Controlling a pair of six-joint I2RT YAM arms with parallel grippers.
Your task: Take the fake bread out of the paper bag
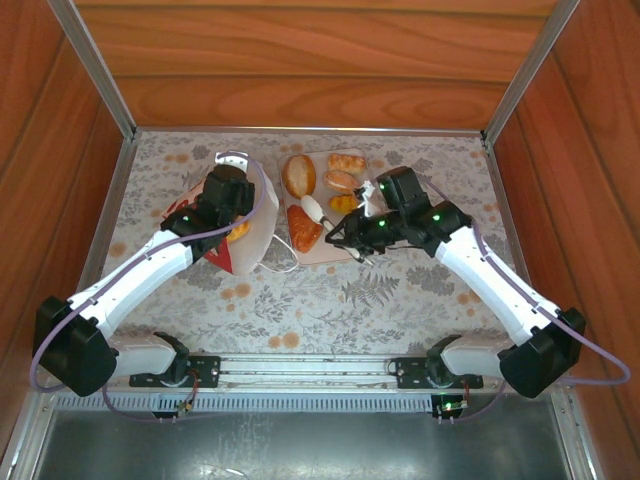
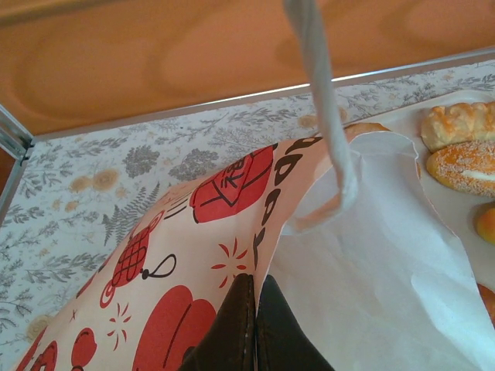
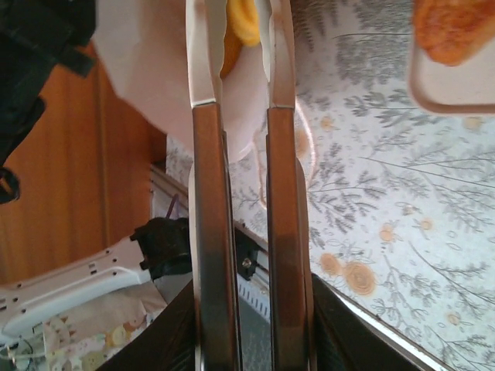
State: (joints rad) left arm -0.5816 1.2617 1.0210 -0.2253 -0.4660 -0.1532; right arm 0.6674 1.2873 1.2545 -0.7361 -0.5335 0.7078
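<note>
The paper bag (image 1: 248,245) lies tilted on the table, white with red prints. My left gripper (image 1: 236,215) is shut on its rim (image 2: 267,255), holding the mouth up. An orange-yellow bread (image 1: 240,231) shows at the bag under that gripper. My right gripper (image 1: 354,232) holds metal tongs (image 3: 213,232) whose white tips (image 1: 313,209) point toward the bag. A yellow bread (image 3: 241,22) shows between the tong tips; I cannot tell whether they pinch it. Several breads lie on the beige tray (image 1: 372,170): a round roll (image 1: 298,175), a loaf (image 1: 303,229) and pastries (image 1: 346,161).
The bag's white cord handle (image 2: 321,93) hangs across the left wrist view. Wooden walls (image 1: 310,70) with metal posts close in the floral tablecloth (image 1: 330,300) on three sides. The tray's corner (image 3: 421,97) lies right of the tongs.
</note>
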